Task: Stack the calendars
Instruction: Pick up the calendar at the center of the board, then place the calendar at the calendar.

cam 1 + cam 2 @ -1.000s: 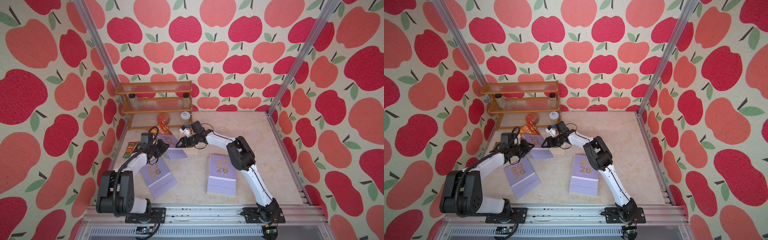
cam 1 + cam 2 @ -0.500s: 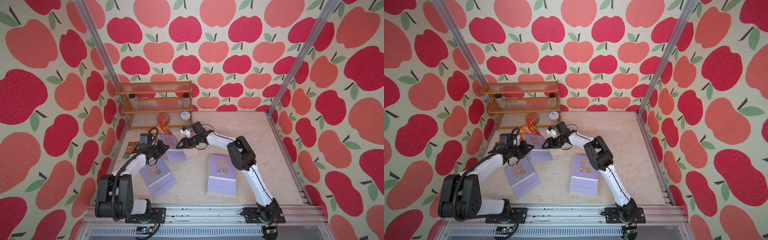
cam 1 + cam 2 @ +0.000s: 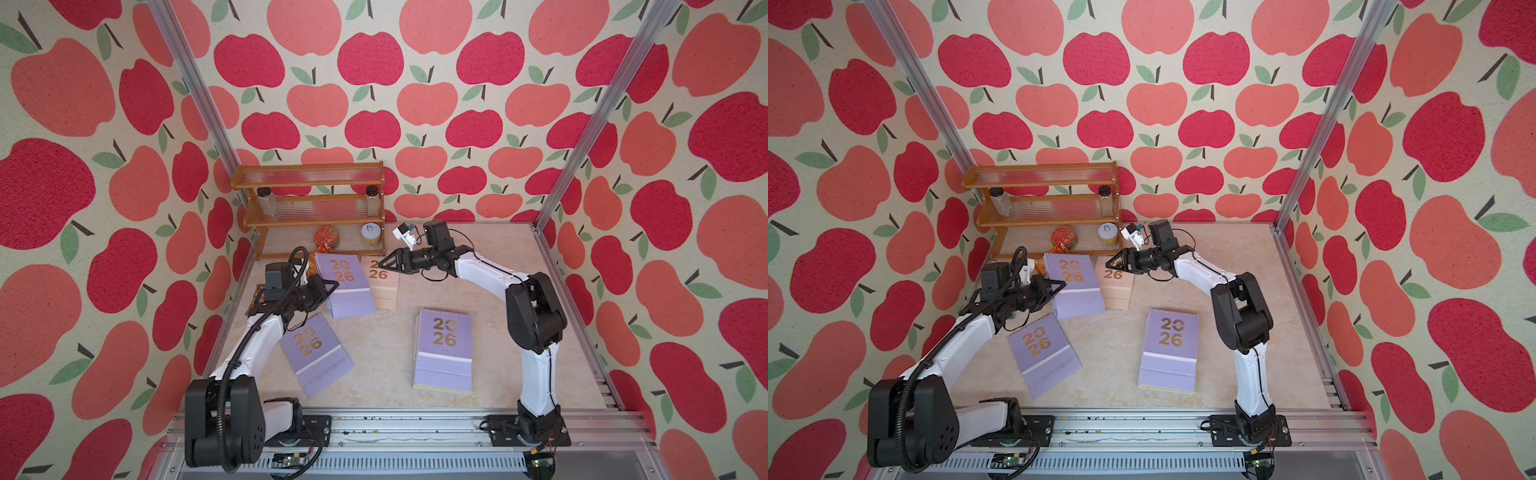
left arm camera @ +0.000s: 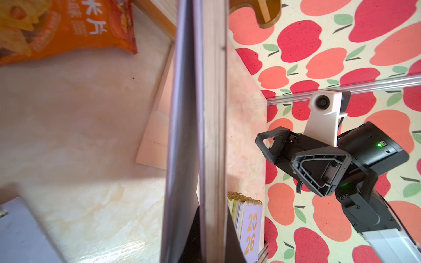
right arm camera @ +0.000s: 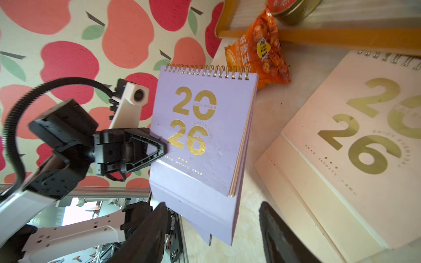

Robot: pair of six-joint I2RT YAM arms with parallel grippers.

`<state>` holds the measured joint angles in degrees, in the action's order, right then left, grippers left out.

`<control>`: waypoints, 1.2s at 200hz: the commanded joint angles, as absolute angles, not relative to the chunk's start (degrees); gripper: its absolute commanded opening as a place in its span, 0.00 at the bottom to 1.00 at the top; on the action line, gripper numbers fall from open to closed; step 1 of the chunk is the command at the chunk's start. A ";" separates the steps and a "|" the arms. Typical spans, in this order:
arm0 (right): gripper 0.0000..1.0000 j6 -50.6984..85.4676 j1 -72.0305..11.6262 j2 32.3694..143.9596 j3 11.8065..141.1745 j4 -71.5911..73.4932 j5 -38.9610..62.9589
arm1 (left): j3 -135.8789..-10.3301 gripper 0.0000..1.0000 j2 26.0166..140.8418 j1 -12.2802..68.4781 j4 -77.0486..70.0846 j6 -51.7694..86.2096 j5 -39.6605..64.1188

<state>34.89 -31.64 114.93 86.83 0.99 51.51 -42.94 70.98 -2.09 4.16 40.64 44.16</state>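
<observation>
While left tool point(image 3: 330, 286) clamps the lilac calendar point(image 3: 348, 279) edgewise, right tool point(image 3: 384, 266) gapes empty beside it.

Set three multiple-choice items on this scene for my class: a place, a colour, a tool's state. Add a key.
1. Where is the pale pink calendar? A. On the shelf. B. Flat on the table. C. Leaning on the wall.
2. The covers' numerals are: A. silver. B. black. C. gold.
3. The left tool is: A. shut on a lilac calendar. B. open, empty. C. shut on a snack packet.
Key: 1 B, both top views show it lying flat; 2 C, every "2026" gleams gold; 3 A, the right wrist view shows it clamping the lifted calendar's edge.
</observation>
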 commanded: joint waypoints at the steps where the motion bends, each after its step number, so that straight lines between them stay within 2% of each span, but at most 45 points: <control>1: 0.66 44.43 -28.52 112.59 81.13 15.35 57.47 | -46.28 0.00 70.60 -2.38 -6.45 41.85 52.28; 34: 0.68 49.37 -26.57 110.51 76.00 23.31 59.17 | -48.19 0.00 71.78 -1.79 -13.04 45.18 55.70; 50: 0.78 49.90 -26.52 109.90 74.79 24.34 59.20 | -49.09 0.00 72.48 -0.92 -15.02 46.50 56.14; 80: 0.80 52.67 -26.67 108.64 72.77 29.14 58.60 | -50.10 0.00 75.10 2.40 -17.17 47.44 55.83; 124: 0.80 55.99 -27.38 109.24 73.01 33.65 59.74 | -51.09 0.00 78.38 7.55 -20.38 48.34 55.50; 192: 0.79 60.37 -28.39 110.98 73.38 40.50 60.73 | -51.92 0.00 80.33 9.77 -22.81 49.44 55.71; 240: 0.72 66.21 -28.23 113.00 73.47 48.16 61.72 | -51.68 0.00 81.16 10.20 -23.64 49.83 55.94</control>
<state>61.98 -28.25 111.48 73.25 41.58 60.03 -49.47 80.77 9.72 -19.79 49.65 53.74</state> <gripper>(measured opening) 0.745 0.079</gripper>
